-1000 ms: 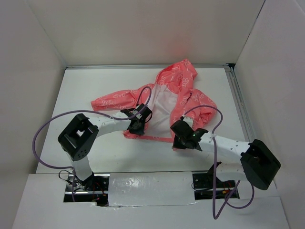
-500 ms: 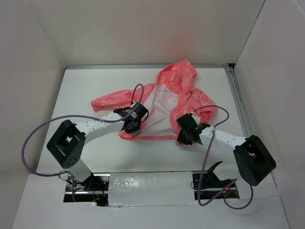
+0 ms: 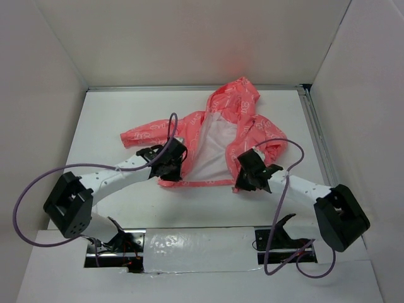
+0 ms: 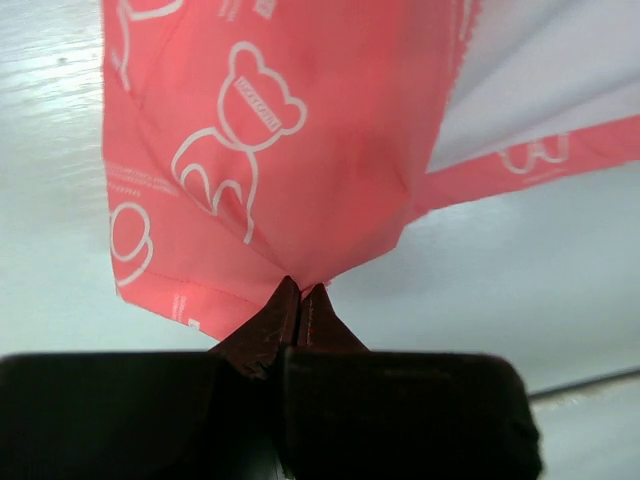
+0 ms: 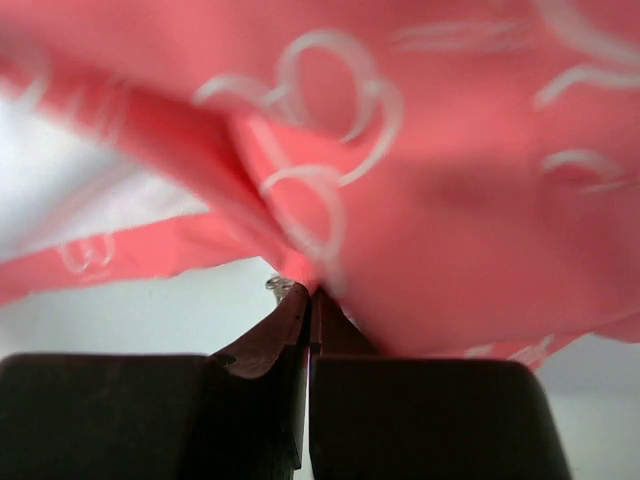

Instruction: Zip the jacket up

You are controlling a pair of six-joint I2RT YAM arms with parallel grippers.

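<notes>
Coral-pink jacket [image 3: 214,148] spread open on the white desk [image 3: 107,126], hood [image 3: 237,98] toward 12 o'clock, left claw [image 4: 300,297] pinching its fabric at 7 o'clock, right claw [image 5: 308,292] pinching fabric at 5 o'clock

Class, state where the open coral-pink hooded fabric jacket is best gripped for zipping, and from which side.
Pinch the coral-pink hooded fabric jacket at its bottom front corners, from the near hem edge: it lies open, hem toward the arms. The left end effector and right end effector pinch there.
</notes>
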